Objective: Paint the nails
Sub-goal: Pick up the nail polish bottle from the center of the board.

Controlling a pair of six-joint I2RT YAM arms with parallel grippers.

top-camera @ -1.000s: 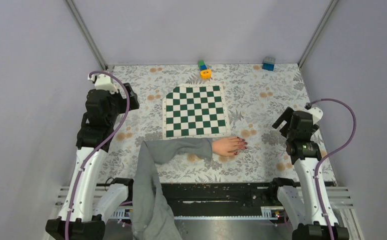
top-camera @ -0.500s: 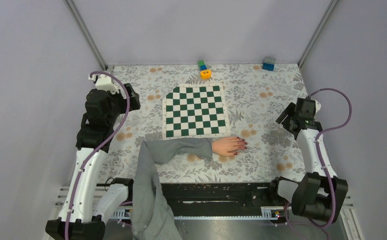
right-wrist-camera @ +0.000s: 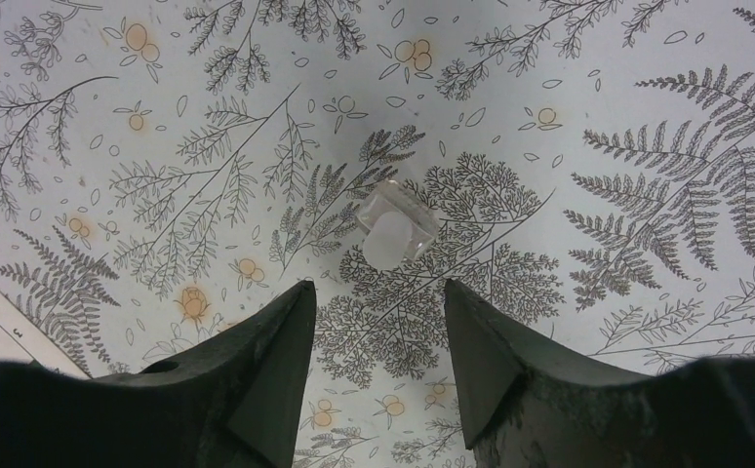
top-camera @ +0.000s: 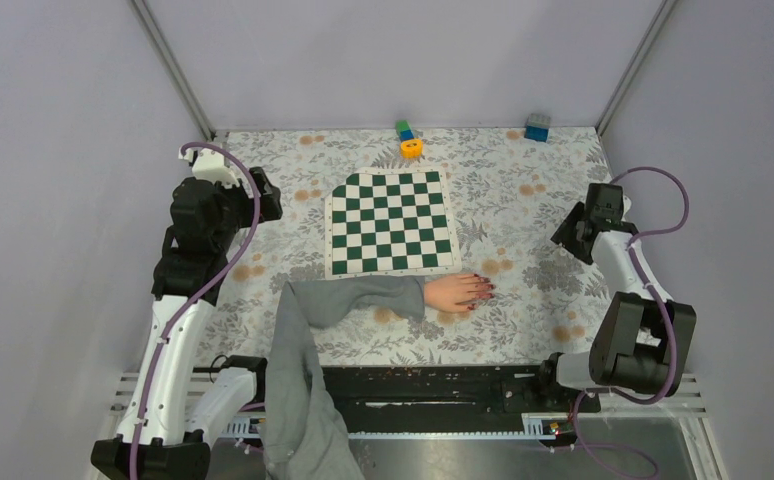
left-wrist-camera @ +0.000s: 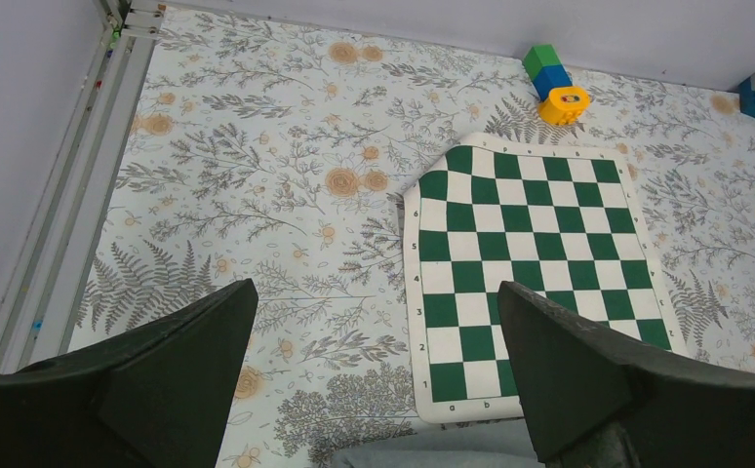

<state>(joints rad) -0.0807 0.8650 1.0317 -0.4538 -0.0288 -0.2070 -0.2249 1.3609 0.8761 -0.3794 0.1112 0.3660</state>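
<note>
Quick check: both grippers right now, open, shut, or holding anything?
Left gripper: wide open, holding nothing.
Right gripper: open with a narrower gap, holding nothing; a small clear object lies just ahead of it.

One hand (top-camera: 455, 292), and beyond it one chessboard (top-camera: 391, 222), one orange ring (top-camera: 411, 148), one green-blue block (top-camera: 404, 130), one blue block (top-camera: 537, 127); elsewhere one clear lump (right-wrist-camera: 398, 226).
</note>
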